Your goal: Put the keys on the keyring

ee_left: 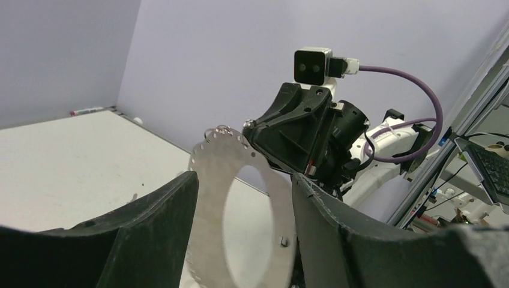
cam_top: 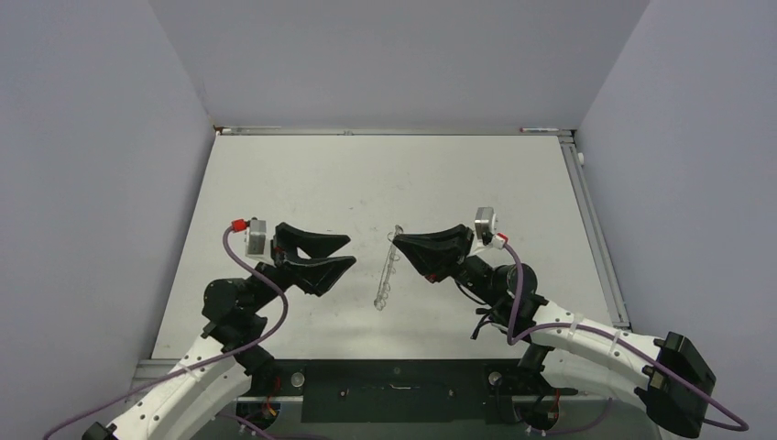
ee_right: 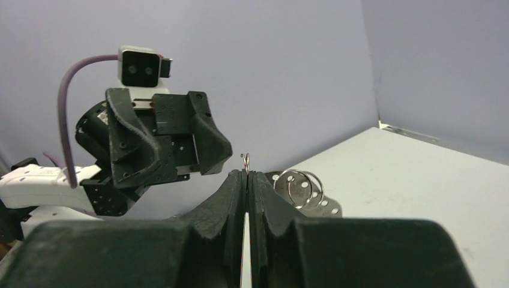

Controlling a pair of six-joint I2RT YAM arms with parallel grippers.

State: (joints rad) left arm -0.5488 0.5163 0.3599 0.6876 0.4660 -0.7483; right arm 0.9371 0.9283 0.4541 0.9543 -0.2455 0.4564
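Observation:
The keyring (cam_top: 388, 270) is a flat silvery hoop with small holes around its rim. It hangs on edge above the table, near the middle. My right gripper (cam_top: 400, 244) is shut on its upper rim. In the right wrist view the fingers (ee_right: 234, 198) press together, with a wire loop (ee_right: 245, 159) poking out above them and two split rings (ee_right: 300, 187) beside them. My left gripper (cam_top: 351, 251) faces the keyring from the left, open and a short gap away from it. In the left wrist view the keyring (ee_left: 210, 174) shows beyond that gripper's spread fingers (ee_left: 150, 231). The keys are out of view.
The white table (cam_top: 302, 183) is walled in grey on three sides. A pen (cam_top: 541, 130) lies along its far edge, and a metal rail (cam_top: 596, 229) runs down its right side. A laptop (ee_left: 489, 165) stands off the table behind the right arm.

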